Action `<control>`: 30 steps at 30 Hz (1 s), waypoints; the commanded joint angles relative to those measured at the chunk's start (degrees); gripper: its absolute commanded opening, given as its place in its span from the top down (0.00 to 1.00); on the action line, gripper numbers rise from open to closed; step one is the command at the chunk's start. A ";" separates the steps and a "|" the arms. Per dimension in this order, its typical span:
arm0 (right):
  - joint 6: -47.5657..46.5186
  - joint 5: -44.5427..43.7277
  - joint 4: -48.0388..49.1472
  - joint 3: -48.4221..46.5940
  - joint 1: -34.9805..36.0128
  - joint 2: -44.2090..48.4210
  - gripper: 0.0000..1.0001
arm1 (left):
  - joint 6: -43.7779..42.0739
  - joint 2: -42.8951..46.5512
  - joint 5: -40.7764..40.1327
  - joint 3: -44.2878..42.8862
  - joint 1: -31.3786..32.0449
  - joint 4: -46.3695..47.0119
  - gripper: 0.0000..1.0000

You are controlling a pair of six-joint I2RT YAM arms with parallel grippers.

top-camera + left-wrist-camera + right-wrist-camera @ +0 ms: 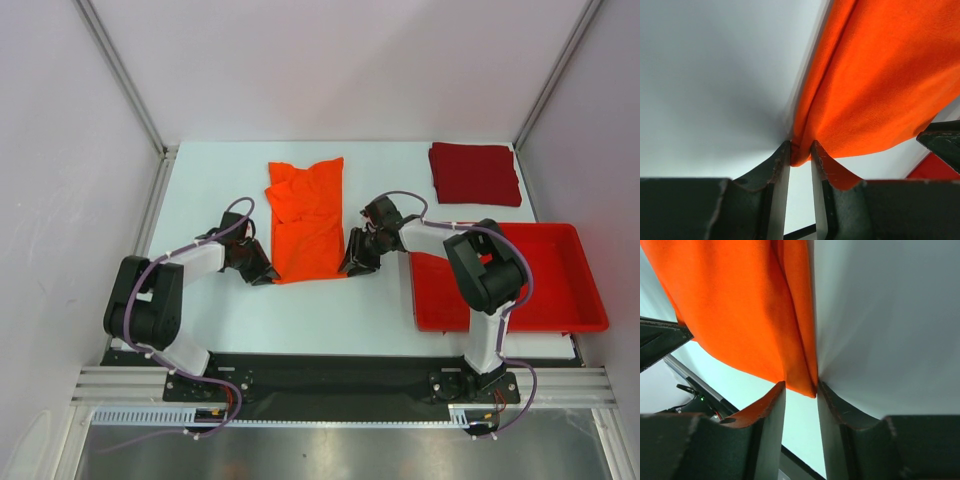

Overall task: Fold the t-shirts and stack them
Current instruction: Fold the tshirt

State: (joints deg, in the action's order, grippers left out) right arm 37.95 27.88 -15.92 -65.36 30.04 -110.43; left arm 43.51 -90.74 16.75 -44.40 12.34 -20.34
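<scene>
The orange t-shirt (305,215) lies on the white table as a long strip, bunched at its far end. Its near left corner (799,155) sits between the closing fingertips of my left gripper (268,275) (801,150). My right gripper (352,266) (800,387) is closing on the near right corner, where the cloth (740,305) fills the gap between its tips. Both grippers sit low at the table surface. The dark red t-shirt (474,172) rests as a folded square at the far right, away from both arms.
A bright red plastic tray (590,300) stands at the right, partly under the right arm. White walls close in the table on the left, back and right. A black rail (330,385) runs along the near edge.
</scene>
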 commanded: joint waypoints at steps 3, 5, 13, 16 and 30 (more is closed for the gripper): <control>-0.95 -2.83 -0.51 -0.03 0.45 -2.77 0.74 | -1.84 -1.55 -2.51 0.81 -0.30 -0.67 0.76; -1.65 -2.92 -0.77 -0.38 0.45 -2.33 0.84 | -2.20 -1.72 -2.52 0.81 -0.30 -0.84 0.82; -4.73 -5.64 -6.40 2.34 2.56 4.86 1.00 | -3.25 3.01 -4.89 3.08 0.84 -3.39 1.00; -4.03 -6.34 -7.28 6.64 4.14 10.40 1.00 | -2.38 8.80 -5.94 6.24 2.16 -5.23 1.00; 0.98 -10.56 -17.03 13.17 9.24 32.73 1.00 | 7.48 34.84 -16.38 5.85 16.58 -22.98 1.00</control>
State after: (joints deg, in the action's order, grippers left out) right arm 38.04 20.62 -27.38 -49.01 38.87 -81.21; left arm 49.54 -57.91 8.64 -33.06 28.67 -36.49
